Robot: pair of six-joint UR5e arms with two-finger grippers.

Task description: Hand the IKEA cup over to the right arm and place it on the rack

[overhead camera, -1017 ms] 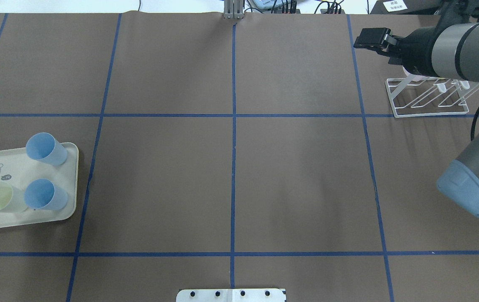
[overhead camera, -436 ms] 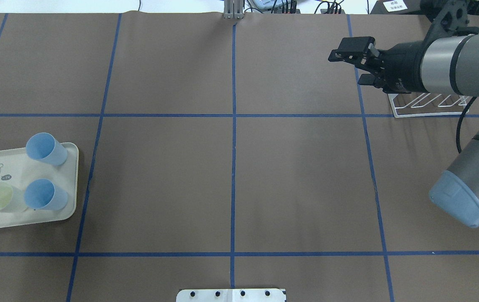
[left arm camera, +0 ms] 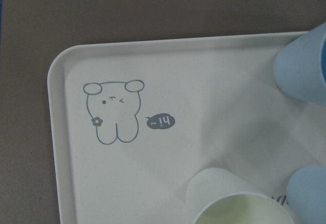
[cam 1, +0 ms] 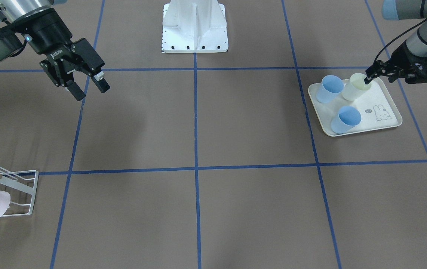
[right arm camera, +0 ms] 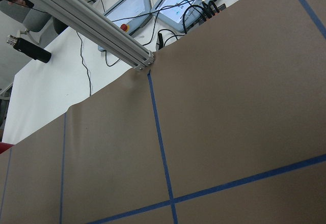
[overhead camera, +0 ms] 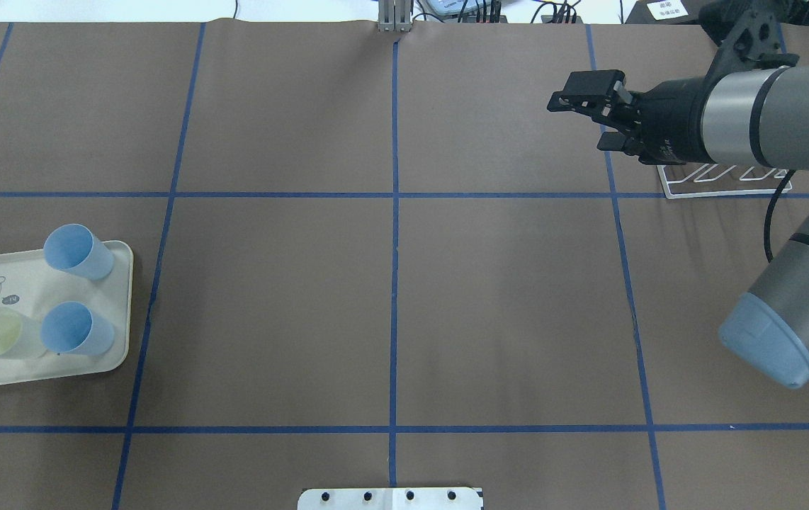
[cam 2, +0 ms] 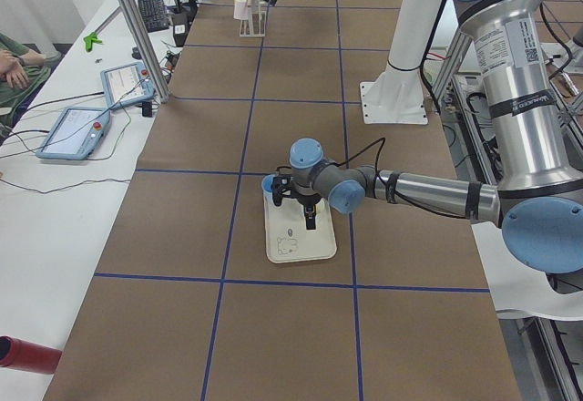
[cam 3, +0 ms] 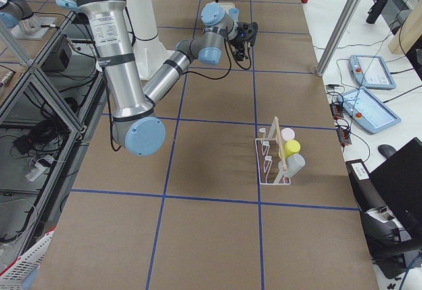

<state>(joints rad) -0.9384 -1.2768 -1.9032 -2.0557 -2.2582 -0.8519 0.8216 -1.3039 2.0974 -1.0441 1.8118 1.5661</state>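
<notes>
The pale yellow cup (cam 1: 355,89) is being supported upright by the cream tray (cam 1: 363,131) at the frame's right. The left fingers (cam 1: 371,74) are being held at its rim; whether released or clenched cannot be told. The right fingers (cam 1: 76,91) are being held spread, empty, at upper left, well apart from the rack (cam 1: 34,194) at lower left.

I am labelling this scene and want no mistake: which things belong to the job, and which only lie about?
Job: pale cup, rack, left gripper, right gripper.
Lying about: blue cups, tray, tablets, red tube.
</notes>
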